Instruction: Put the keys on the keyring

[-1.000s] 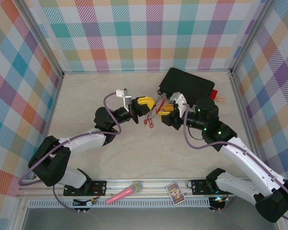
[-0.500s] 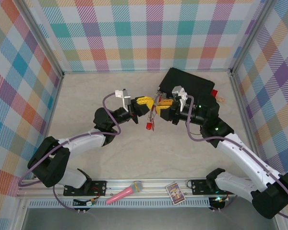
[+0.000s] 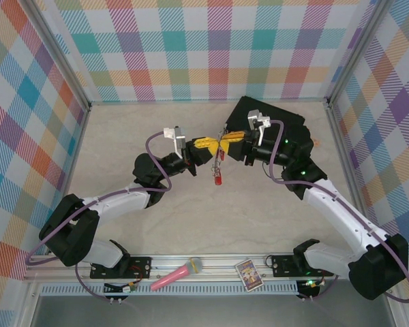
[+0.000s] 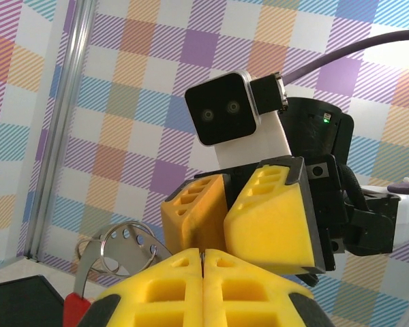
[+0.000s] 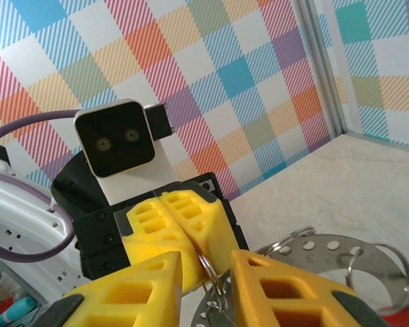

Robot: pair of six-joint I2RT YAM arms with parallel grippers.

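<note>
now the two tools meet tip to tip. over the last second the right tool (image 3: 233,139) has swung up from the table (image 3: 116,143) and in toward the left tool (image 3: 208,144), and its fingers have drawn closer together. the left tool is clenched on the thin wire of the keyring (image 5: 206,263), which sits right at its tips, between the two tools. the right tool's fingers stand a little apart on either side of that ring; i cannot tell whether they pinch it yet. a red key (image 3: 218,179) seems to hang just below the tips. by my reading the ring is being taken into a two-handed hold so it can be worked open for a key; threading is not yet done. room is tight behind the right tool, where a black case (image 3: 276,119) lies close. below the tips and on the left tool's side the table is open, and the checked walls (image 3: 204,48) are well apart.
</note>
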